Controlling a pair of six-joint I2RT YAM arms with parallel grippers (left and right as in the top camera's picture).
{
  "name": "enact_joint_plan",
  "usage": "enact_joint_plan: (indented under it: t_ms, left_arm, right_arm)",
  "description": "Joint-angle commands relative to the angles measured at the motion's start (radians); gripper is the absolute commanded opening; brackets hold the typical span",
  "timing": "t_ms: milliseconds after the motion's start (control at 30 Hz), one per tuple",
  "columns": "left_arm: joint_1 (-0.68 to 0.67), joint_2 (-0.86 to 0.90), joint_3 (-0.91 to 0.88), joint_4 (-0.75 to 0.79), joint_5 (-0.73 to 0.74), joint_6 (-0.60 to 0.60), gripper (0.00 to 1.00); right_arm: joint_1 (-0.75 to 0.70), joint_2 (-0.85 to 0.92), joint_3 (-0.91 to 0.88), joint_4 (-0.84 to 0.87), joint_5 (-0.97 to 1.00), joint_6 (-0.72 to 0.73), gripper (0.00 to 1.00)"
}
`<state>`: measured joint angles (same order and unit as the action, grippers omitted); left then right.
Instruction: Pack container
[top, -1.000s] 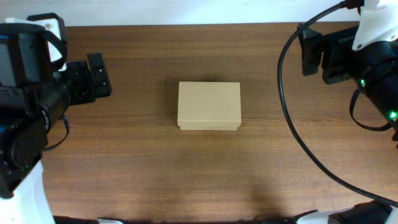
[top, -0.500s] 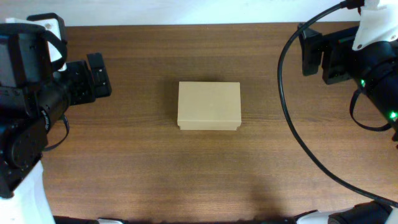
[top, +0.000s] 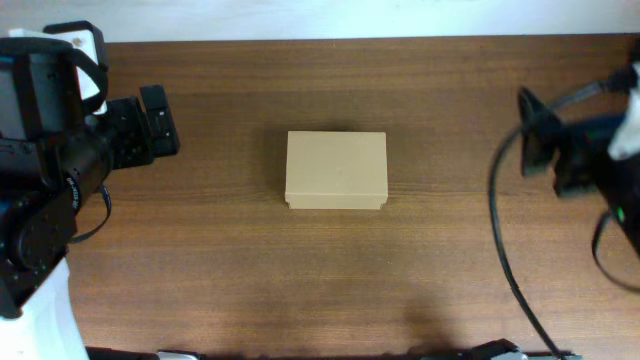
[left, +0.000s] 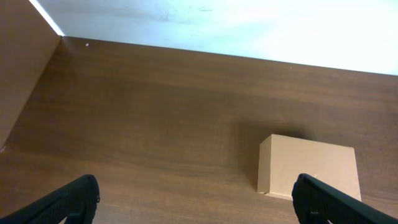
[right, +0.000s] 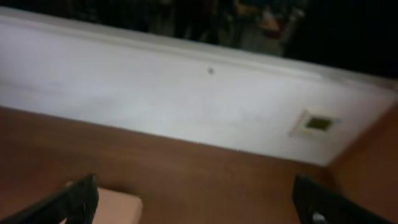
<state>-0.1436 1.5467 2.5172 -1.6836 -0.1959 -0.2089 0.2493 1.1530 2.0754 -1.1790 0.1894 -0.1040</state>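
Observation:
The container (top: 336, 170) is a plain tan cardboard box, lid shut, lying flat at the middle of the brown table. It also shows in the left wrist view (left: 309, 171) at the lower right and blurred in the right wrist view (right: 117, 208) at the lower left. My left gripper (top: 158, 120) is open and empty at the left of the table, well apart from the box; its fingertips frame the left wrist view (left: 196, 202). My right gripper (top: 535, 140) is open and empty at the right side, apart from the box; its fingertips show in the right wrist view (right: 199, 202).
The wooden table (top: 330, 280) meets a white wall (left: 249, 25) at the back. A black cable (top: 500, 230) loops from the right arm down over the table's right side. A small wall plate (right: 318, 123) shows on the wall in the right wrist view.
My right arm has moved down and to the right, toward the table's front, and its view is blurred. The left arm and the box have not moved.

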Motion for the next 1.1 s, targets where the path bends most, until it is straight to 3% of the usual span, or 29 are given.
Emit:
enact_joint_plan:
  t_ms: [0,267,567,767,1067]
  left_arm:
    - [0.003,-0.002,0.001,-0.003,-0.011,0.002,1.0]
    - [0.003,-0.002,0.001,-0.003,-0.011,0.002,1.0]
    - [0.003,-0.002,0.001,-0.003,-0.011,0.002,1.0]
    - [0.003,-0.002,0.001,-0.003,-0.011,0.002,1.0]
    - [0.003,-0.002,0.001,-0.003,-0.011,0.002,1.0]
  right_arm:
    - [-0.066,-0.143,-0.263,0.089,-0.01,0.008,0.99]
    - [-0.166,-0.515,-0.845,0.243,-0.011,0.009,0.99]
    - [-0.18,-0.91,-1.427,0.473,-0.099,0.009,0.99]
    - [-0.18,-1.051,-1.645,0.541,-0.137,0.009,0.99]
    - [-0.223,-1.075,-1.773,0.583,-0.137,0.008,0.99]
